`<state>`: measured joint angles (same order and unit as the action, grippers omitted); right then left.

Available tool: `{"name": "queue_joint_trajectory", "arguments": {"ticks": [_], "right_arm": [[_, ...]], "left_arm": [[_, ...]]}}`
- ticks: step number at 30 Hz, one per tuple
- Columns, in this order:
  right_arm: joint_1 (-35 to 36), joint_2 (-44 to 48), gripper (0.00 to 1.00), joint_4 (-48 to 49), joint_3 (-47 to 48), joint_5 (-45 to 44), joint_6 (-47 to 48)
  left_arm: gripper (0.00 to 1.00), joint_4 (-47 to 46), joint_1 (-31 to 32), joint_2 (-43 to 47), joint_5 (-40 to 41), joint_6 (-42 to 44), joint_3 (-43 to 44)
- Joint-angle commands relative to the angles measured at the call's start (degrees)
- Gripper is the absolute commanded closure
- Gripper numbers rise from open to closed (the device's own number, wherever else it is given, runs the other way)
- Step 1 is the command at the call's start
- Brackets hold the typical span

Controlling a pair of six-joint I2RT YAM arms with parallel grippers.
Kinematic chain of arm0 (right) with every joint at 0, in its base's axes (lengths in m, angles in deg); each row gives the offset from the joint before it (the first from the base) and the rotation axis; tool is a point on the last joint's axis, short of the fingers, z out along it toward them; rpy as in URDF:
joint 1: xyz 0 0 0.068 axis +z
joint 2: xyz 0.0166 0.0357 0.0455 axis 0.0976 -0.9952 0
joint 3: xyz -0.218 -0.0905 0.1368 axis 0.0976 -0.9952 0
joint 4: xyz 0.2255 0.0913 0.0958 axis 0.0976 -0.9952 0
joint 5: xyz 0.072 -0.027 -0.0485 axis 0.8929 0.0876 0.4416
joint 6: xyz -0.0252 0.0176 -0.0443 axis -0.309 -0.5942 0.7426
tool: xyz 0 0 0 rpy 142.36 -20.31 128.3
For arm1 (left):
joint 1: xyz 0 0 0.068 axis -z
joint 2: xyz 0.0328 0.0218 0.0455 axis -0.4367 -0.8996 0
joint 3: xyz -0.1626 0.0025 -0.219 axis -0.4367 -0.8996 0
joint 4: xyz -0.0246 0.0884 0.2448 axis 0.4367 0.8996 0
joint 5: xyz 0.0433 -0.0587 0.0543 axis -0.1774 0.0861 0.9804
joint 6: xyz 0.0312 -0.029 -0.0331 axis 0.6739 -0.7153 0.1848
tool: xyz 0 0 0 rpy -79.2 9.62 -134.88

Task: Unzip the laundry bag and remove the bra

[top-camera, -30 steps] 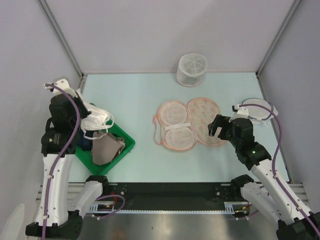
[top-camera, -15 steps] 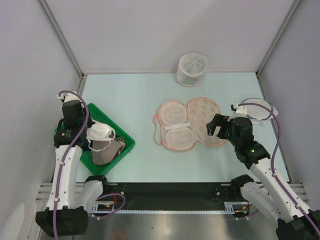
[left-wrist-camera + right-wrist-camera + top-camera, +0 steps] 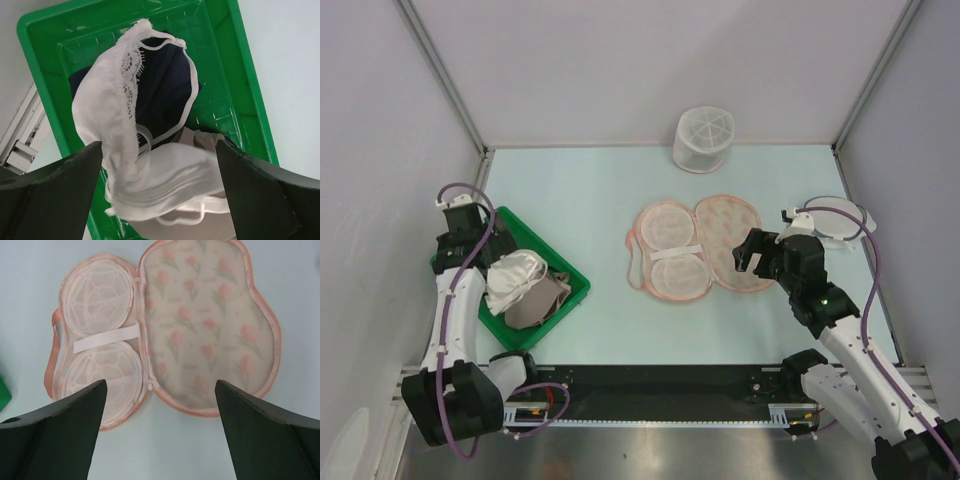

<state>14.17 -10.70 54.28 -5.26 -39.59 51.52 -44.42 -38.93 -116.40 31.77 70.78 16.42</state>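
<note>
We see the laundry bag (image 3: 695, 248) in the middle of the frame from above, lying on the pale table (image 3: 580, 190). It is unzipped and spread flat like an open book. From the right wrist its left half shows two round mesh cups with a white band across them, and its right half shows the flower-printed lining.

The right gripper (image 3: 160, 385) hovers over the bag's near edge. Its fingers are spread wide with nothing between them, and they do not touch the bag.

The bra (image 3: 125, 125) is at the left of the frame from above, lying in the green tray (image 3: 248, 90). From the left wrist we see its lace edge and thin strap draped over a dark navy cloth (image 3: 165, 80), with a tan cloth (image 3: 542, 300) beside it in the tray's lower part.

The left gripper (image 3: 159, 150) hangs over the tray with its jaws wide apart. The bra lies below and between the fingers, which hold nothing.

A white mesh cylinder (image 3: 703, 138) stands at the upper middle, near the back wall. A flat white mesh disc (image 3: 840, 218) lies at the right, partly hidden by the right arm.
</note>
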Motion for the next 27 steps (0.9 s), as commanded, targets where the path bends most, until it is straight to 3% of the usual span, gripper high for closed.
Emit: {"name": "queue_joint_trajectory", "arguments": {"ticks": [1, 11, 15, 17, 20, 27], "right_arm": [[-0.26, -0.54, 0.05, 2.68, -0.40, 0.79, -0.32], [-0.43, -4.49, 0.05, 3.39, -0.40, -0.96, -1.11], [-1.74, -6.07, 0.05, 0.32, 1.18, -5.17, -2.25], [-2.98, -6.43, 0.05, -1.09, 1.18, -7.37, -3.13], [-7.89, -7.66, 0.06, -1.71, 0.66, -7.55, -4.01], [-22.03, -18.27, 0.16, 1.54, 0.13, -0.28, -2.78]], "left_arm": [[0.00, -1.50, -1.38, 0.57, -0.79, -0.08, -0.16], [0.00, -1.06, -1.38, 9.18, 4.57, 0.10, 3.53], [0.00, -1.41, -1.29, 11.38, 1.60, 0.00, 5.11], [0.00, -1.76, -1.11, 11.64, -3.58, 1.05, 5.81], [0.00, -4.22, -0.33, 13.57, -8.43, 1.76, 4.68], [0.00, -10.11, 0.65, 17.10, -8.96, 2.55, -0.16]]}}
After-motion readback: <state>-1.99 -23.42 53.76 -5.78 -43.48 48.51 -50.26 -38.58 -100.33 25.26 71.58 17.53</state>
